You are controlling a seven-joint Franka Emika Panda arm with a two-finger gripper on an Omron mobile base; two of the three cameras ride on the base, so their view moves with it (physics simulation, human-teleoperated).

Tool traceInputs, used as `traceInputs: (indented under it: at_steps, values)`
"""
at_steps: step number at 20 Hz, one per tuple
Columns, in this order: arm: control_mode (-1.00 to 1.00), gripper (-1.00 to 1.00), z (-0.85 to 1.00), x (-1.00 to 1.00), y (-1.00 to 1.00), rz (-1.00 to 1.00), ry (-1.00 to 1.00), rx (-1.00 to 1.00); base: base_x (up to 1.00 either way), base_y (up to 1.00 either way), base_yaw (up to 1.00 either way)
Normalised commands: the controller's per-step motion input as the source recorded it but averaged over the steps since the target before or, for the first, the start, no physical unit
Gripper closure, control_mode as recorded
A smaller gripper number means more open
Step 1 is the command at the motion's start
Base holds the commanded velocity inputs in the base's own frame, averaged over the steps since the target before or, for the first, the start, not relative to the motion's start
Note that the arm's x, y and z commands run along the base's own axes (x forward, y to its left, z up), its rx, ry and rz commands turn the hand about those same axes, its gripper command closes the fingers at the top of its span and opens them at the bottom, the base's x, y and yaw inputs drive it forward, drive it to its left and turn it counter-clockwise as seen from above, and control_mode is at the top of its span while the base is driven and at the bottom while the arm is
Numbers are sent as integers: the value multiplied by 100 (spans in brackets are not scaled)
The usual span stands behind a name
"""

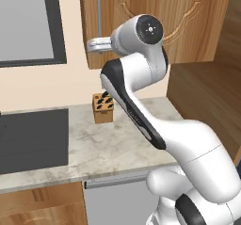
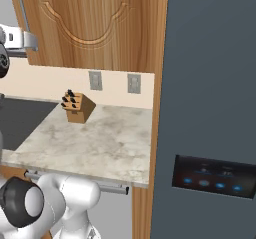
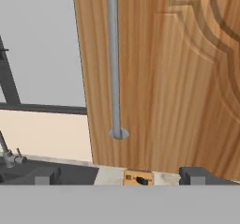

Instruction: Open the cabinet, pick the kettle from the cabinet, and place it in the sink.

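Marble counter point(image 1: 94, 148) below, black sink point(image 1: 28, 139) cut off at left edge. Cabinet point(image 2: 95, 23) on wall above, door closed; rigid wood panel, judged to swing on right-side hinge, so pull at bar handle point(image 3: 112, 59) along left edge. Knife block point(image 2: 76, 107) on counter. Gripper point(image 3: 122, 175) level with handle's lower end, fingers spread wide, pinching nothing. Kettle presumably hidden behind door. Faucet point(image 3: 7, 150) partly visible.
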Motion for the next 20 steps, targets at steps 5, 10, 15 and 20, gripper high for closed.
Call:
traceInputs:
  at_steps: [5,10,15,20]
  values:
    - [-100,-100,11,23,5,0,0,0,0,0,0]
    - [-100,-100,10,27,7,0,0,0,0,0,0]
    - [-100,-100,9,29,10,0,0,0,0,0,0]
    - [-100,-100,5,28,11,0,0,0,0,0,0]
